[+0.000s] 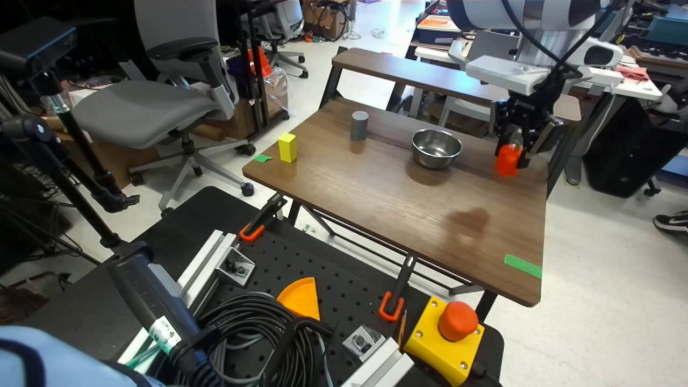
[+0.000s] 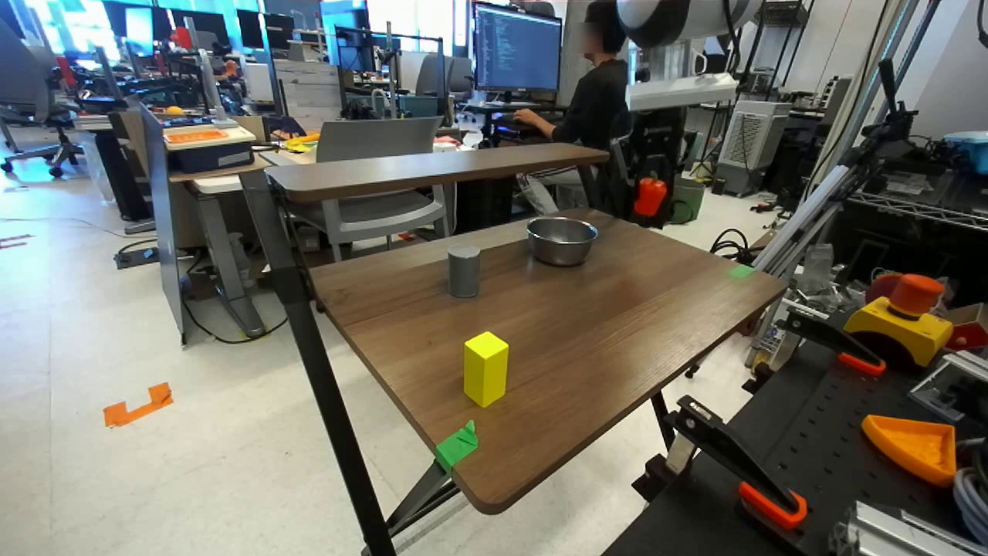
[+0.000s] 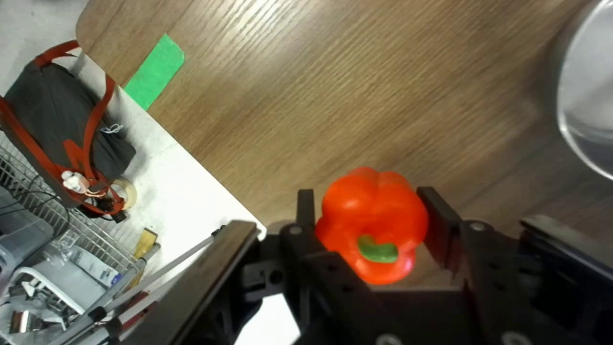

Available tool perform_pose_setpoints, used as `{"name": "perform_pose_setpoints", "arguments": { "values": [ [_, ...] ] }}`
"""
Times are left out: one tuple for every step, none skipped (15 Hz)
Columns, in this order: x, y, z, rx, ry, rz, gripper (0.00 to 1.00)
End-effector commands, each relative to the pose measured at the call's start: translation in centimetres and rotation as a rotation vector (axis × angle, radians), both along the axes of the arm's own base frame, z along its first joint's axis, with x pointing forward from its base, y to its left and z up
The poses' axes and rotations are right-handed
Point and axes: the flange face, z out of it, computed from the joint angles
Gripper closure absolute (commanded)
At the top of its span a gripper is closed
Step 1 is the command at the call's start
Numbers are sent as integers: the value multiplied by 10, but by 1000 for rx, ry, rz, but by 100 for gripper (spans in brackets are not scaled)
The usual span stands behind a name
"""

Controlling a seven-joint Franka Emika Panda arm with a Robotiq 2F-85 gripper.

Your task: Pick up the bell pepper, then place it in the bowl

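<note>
Bell pepper (image 1: 506,162), red-orange and lumpy, is pinched in my gripper (image 3: 368,211), whose two fingers (image 3: 305,208) press on it from either side. In the wrist view, its green stem (image 3: 378,250) faces my camera. I hold it clear of the brown wooden table (image 1: 376,185), apart from the bowl (image 1: 432,160). That bowl, round and shiny silver, stands upright on the table; in both exterior views it appears to the picture's left of the pepper, while in the wrist view it is cut off by the right edge. I also see a grey cylinder (image 1: 359,127) standing on the table and, near a corner, an upright yellow block (image 1: 287,148). Green tape (image 1: 263,158) sticks to the table close to that block, and another strip (image 1: 522,266) lies by a different corner. Beside the table, a black perforated board (image 1: 349,306) carries a yellow box (image 1: 443,352) topped by a rounded red button (image 1: 458,321).
</note>
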Motion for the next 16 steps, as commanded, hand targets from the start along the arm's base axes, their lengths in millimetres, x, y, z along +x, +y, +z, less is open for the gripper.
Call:
{"name": "perform_pose_setpoints", "arguments": {
  "values": [
    [-1,40,38,63,-50,58,71],
    [4,55,45,84,-54,72,71],
    [6,67,49,103,-57,81,71],
    [12,80,51,125,-51,89,71],
    [15,90,52,143,-49,93,71],
    [20,100,50,157,-35,94,71],
    [24,107,47,170,-25,95,71],
    [29,113,43,177,-7,95,71],
    [32,117,40,188,4,94,71],
    [37,120,36,193,21,89,71],
    [41,121,32,197,33,86,71],
    [45,121,27,200,48,77,71],
    [50,120,22,199,57,70,71],
    [54,119,15,194,68,63,71],
    [58,119,10,191,76,59,71],
    [62,118,3,186,84,53,71]
  ]
}}
